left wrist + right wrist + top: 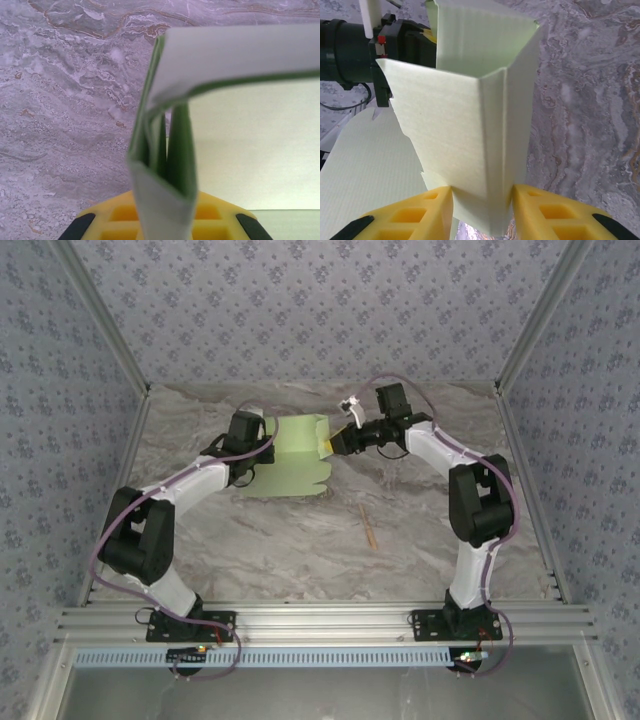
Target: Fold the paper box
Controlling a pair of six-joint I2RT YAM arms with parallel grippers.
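Paper box (295,455): half-formed, on worktop (420,540), middle toward the back, one panel lying flat, walls raised between the two arms. Left pincer (161,220) clamped tight on a doubled wall. Right pincer (482,210) narrow, pinching the upright corner crease from both sides. Judged step: squaring that corner. Hold left side fixed as anchor, press right along the scored line only, avoid twisting or crushing thin card, keep flat panel down.

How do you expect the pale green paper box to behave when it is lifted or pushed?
Probably floppy: the paper box is thin card, its panel bowing in the left wrist view. Likely light, and easily creased where pinched.
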